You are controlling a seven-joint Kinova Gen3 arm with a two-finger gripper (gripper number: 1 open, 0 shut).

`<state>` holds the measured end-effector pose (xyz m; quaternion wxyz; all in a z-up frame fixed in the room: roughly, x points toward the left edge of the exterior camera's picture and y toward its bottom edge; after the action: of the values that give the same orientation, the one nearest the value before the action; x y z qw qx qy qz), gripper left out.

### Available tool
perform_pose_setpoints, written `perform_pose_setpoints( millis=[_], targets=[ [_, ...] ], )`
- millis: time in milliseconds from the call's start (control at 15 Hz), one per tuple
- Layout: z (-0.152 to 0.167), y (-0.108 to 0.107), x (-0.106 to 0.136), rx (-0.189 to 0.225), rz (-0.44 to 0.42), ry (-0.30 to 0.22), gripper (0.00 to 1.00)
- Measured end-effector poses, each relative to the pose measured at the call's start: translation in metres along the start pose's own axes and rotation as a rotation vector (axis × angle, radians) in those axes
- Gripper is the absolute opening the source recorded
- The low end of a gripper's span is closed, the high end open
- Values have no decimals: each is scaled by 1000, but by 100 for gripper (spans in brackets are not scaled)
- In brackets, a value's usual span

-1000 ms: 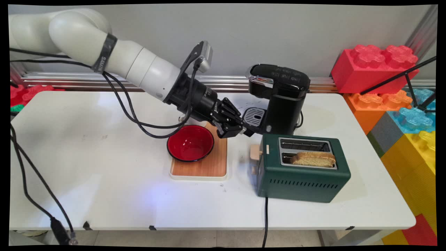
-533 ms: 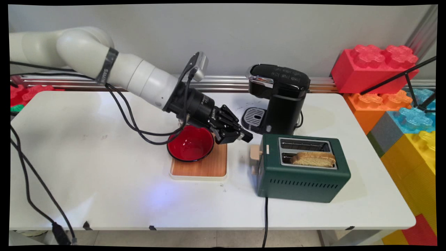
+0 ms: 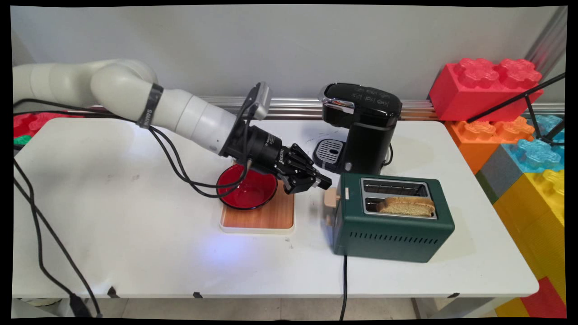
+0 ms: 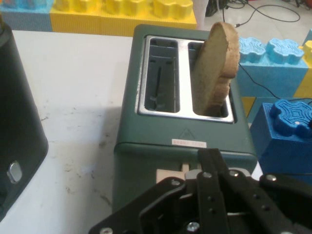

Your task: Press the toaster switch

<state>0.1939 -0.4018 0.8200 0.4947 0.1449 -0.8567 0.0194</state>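
A dark green toaster (image 3: 393, 230) stands right of the table's middle. A slice of toast (image 3: 406, 206) sticks up out of its near slot, and the far slot is empty. A beige lever (image 3: 331, 197) sits on the toaster's left end. My gripper (image 3: 325, 183) is shut with nothing in it. Its tips hang just above and left of that lever, apart from it. In the hand view the toaster (image 4: 161, 141) lies straight ahead with the toast (image 4: 219, 63) upright in the right slot. My gripper (image 4: 209, 156) points at the lever (image 4: 170, 175) below the slots.
A red bowl (image 3: 253, 192) rests on a wooden board (image 3: 266, 216) under my wrist. A black coffee maker (image 3: 361, 128) stands behind the toaster. Big toy blocks (image 3: 519, 135) are stacked off the table's right edge. The toaster's cord (image 3: 344, 284) runs over the front edge.
The arm has come down and forward. The gripper has moved from beside the coffee maker's drip tray to just above the toaster's lever. Its fingers stayed shut.
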Motion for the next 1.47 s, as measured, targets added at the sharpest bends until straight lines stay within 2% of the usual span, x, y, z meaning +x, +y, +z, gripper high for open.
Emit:
perform_pose_setpoints(
  millis=[400, 867, 1467],
  targets=[
    [14, -3, -15, 2, 52, 10, 0],
    [25, -3, -22, 9, 119, 16, 0],
    [36, -6, -29, 25, 169, -17, 0]
  ],
)
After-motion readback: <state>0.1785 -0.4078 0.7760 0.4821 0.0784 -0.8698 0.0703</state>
